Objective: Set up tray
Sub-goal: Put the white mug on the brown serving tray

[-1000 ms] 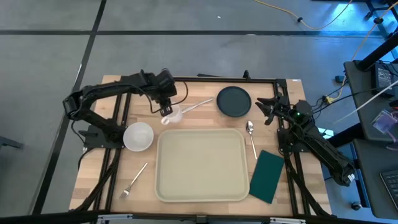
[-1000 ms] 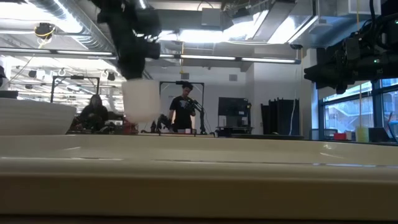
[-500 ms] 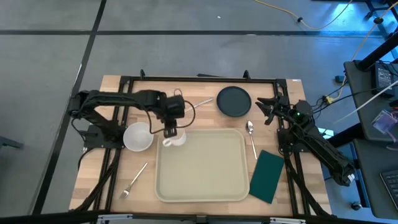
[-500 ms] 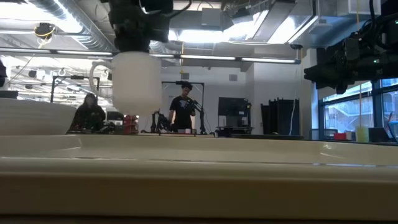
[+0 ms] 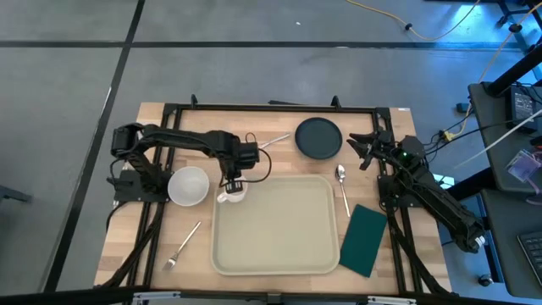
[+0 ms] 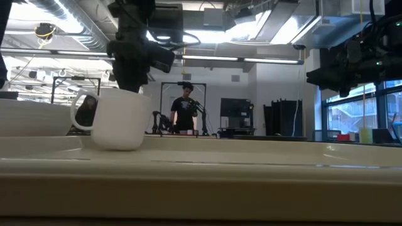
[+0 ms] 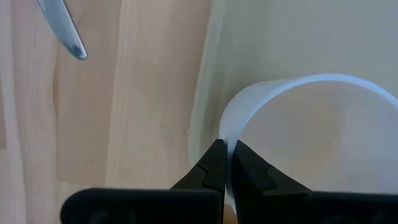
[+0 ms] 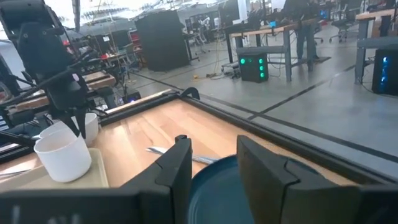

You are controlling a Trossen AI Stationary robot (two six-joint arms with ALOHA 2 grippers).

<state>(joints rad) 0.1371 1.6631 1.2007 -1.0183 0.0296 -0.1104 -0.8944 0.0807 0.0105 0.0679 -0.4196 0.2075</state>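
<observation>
No brand, label or lettering can be read on anything here. My left end effector (image 5: 232, 184) is pinched shut on the rim of a smooth white mug (image 5: 232, 193), a round, thin-walled cup with a loop handle, one finger (image 7: 211, 167) outside the wall and the other inside. The mug sits at the far left corner of the tray (image 5: 275, 254), a large pale beige plastic rectangle with rounded corners and a raised rim, lying in the middle of the light wooden tabletop (image 5: 131, 246). Just left of the tray sits a round white bowl (image 5: 188, 185), with a metal fork (image 5: 182, 246) nearer the front. Beyond the tray lies a dark round plate (image 5: 318, 137); on its right are a spoon (image 5: 341, 185) and a dark green rectangular napkin (image 5: 364, 240). My right end effector (image 5: 362, 151) waits beside the plate, fingers apart and holding nothing.
</observation>
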